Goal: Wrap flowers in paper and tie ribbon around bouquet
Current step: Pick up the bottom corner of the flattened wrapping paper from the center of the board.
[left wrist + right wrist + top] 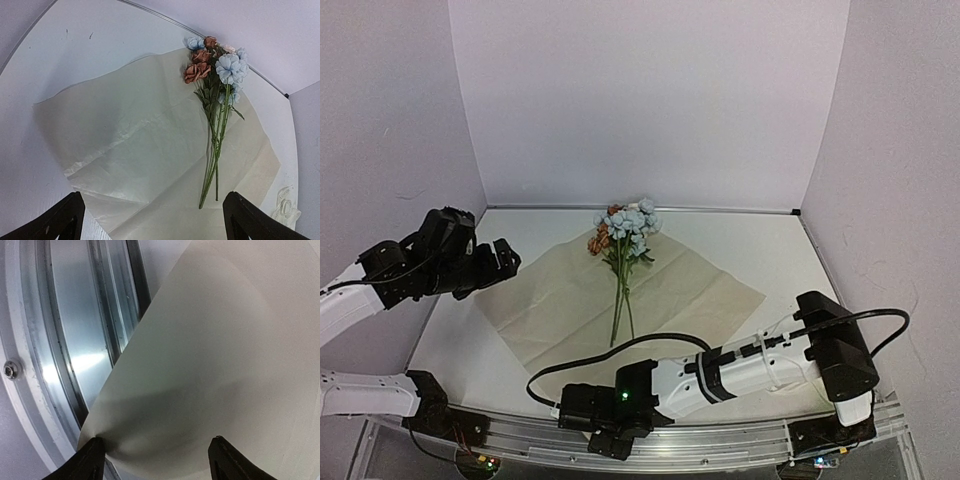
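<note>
The right gripper [610, 438] sits low at the near edge of the table [750, 240], just above the metal rail [720, 447]. In the right wrist view its two fingers [92, 460] stand apart. The near corner of the paper [225, 340] curves up between them, and the paper's edge touches the left fingertip. The other finger is clear of the sheet, so nothing is clamped. Beside that corner, the rail [75, 340] runs shiny and grooved.

From there the paper [550, 300] spreads away across the middle of the table as a creased tan sheet, turned so that its corners point near, far, left and right. The flowers [625, 235] lie on it along the middle. Their thin green stems point toward the near corner, and the pale blue and pinkish-brown blooms reach past the far corner onto the bare table.

The left gripper [502, 258] hovers above the left side of the table, close to the paper's left corner, with its fingers [67, 217] wide apart and holding nothing. Its camera looks down on the paper [125, 140] and the flowers [220, 70]. It also shows the ribbon [287, 212], a pale bunched strip on the table just off the paper's edge.

A black cable [590, 355] loops from the right arm over the near part of the sheet.
</note>
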Controlling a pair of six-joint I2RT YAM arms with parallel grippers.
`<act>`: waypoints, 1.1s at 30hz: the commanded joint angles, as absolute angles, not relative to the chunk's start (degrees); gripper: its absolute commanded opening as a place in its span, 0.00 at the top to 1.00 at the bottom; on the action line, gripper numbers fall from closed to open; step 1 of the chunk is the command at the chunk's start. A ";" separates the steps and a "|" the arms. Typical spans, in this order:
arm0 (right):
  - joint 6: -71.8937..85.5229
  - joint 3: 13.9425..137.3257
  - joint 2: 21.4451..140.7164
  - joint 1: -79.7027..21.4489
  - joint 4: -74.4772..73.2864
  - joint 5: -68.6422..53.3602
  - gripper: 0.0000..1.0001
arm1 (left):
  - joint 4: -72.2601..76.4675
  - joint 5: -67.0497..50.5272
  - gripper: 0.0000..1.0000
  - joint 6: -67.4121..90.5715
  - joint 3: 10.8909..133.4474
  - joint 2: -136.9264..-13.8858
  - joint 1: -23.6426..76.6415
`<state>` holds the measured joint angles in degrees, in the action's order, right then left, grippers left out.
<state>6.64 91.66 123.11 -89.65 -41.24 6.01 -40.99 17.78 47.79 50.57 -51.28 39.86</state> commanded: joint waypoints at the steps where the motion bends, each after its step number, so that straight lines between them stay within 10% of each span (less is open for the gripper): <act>1: 9.48 89.53 122.34 -88.07 -39.49 3.44 0.46 | -40.22 18.46 0.00 46.84 52.82 -52.11 39.91; 15: 10.66 89.71 118.53 -84.95 -40.93 -2.43 0.99 | -38.70 18.63 0.00 46.89 52.04 -54.40 39.92; 33: -1.90 110.78 120.85 -70.11 -59.09 -5.04 1.00 | -34.58 16.96 0.00 45.96 50.95 -58.04 39.90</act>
